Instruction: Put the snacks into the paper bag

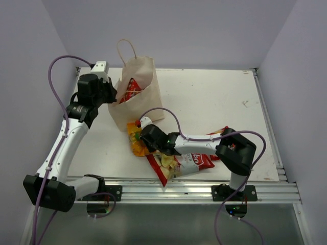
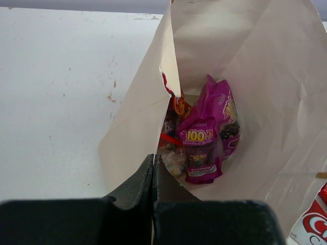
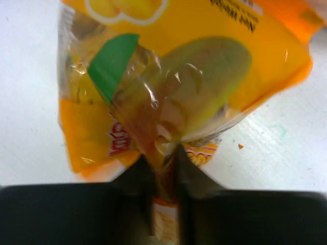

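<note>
The tan paper bag [image 1: 137,92] stands at the back left, its mouth held open. My left gripper [image 1: 113,95] is shut on the paper bag's rim [image 2: 148,138]. Inside lie a purple packet [image 2: 208,133] and a red packet [image 2: 173,109]; the red one shows in the top view [image 1: 131,90]. My right gripper [image 1: 144,137] is shut on the orange-yellow packet [image 3: 168,76], which rests on the table just in front of the bag [image 1: 136,140]. The large red-and-white chip bag [image 1: 180,163] lies under my right arm.
The white table [image 1: 214,97] has a metal rail along its near edge [image 1: 194,186]. A purple cable [image 1: 168,115] loops over the right arm. Lilac walls close in the back and both sides.
</note>
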Robot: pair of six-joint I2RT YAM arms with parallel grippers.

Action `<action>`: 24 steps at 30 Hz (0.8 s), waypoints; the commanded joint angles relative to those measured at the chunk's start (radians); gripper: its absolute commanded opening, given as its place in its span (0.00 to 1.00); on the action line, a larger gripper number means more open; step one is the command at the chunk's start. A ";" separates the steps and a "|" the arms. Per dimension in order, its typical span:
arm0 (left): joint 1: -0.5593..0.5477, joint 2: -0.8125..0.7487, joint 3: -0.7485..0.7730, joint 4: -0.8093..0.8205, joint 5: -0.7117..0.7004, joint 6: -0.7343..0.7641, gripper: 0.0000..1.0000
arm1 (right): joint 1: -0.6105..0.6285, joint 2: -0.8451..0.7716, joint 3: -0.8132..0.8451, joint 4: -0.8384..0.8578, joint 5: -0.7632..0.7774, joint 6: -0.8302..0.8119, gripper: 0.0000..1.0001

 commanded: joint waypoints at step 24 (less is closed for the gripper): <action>-0.032 -0.072 0.008 -0.016 -0.084 0.012 0.00 | -0.098 -0.326 0.509 -0.321 0.633 -0.370 0.00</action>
